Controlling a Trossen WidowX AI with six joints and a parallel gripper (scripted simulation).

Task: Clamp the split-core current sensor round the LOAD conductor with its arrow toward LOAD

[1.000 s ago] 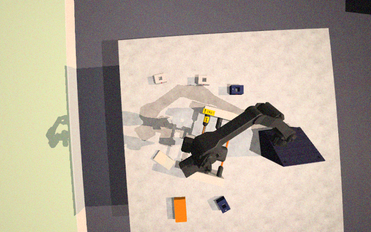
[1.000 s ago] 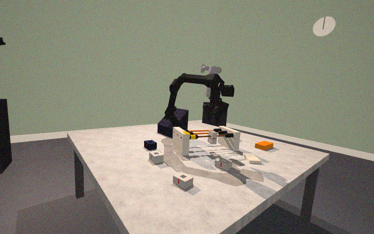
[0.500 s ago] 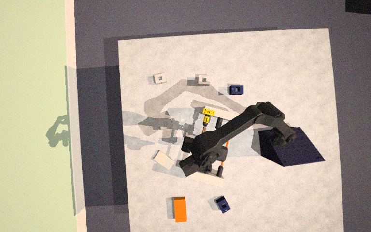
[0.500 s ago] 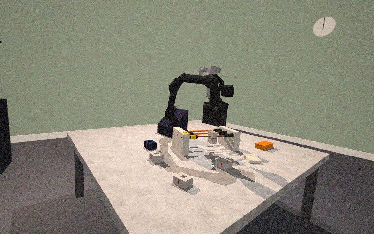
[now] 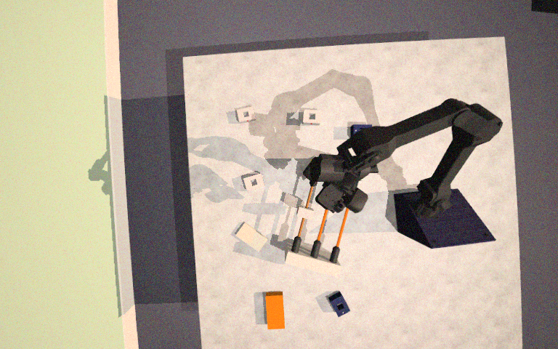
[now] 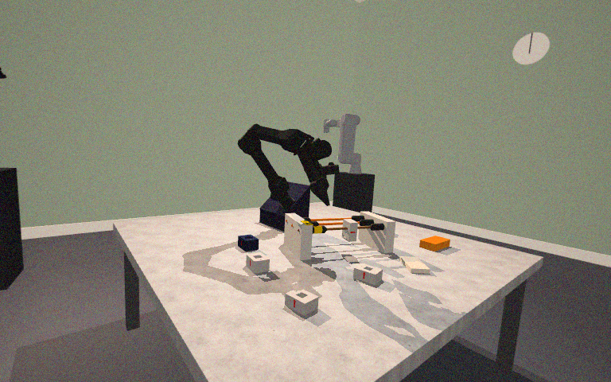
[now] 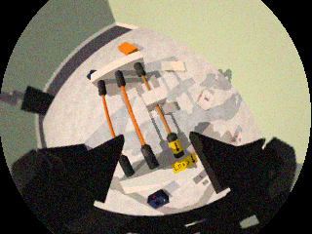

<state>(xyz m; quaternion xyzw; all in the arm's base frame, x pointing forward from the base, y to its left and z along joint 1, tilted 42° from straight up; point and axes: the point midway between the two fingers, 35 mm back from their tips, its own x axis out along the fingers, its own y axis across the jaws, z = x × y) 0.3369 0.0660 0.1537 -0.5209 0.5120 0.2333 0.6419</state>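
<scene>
A white sensor (image 5: 305, 212) (image 6: 349, 229) (image 7: 155, 97) sits around the LOAD conductor (image 5: 301, 227) (image 7: 164, 119), towards the rack end away from the yellow LOAD label (image 7: 184, 164). A small red mark shows low on its side in the exterior view, but its direction is too small to read. It looks like a whole block; whether its latch is closed cannot be told. My gripper (image 7: 158, 136) is open, with nothing between its fingers. In the exterior view it hangs above the conductors, clear of the sensor. The arm hides the label in the top view.
Two more orange conductors run beside it between white rack walls (image 5: 312, 263) (image 6: 298, 239). White blocks with square holes (image 5: 244, 113) (image 5: 252, 181), navy ones (image 5: 339, 303) (image 6: 247, 243), a cream block (image 5: 251, 236) and an orange block (image 5: 275, 310) stand around the rack.
</scene>
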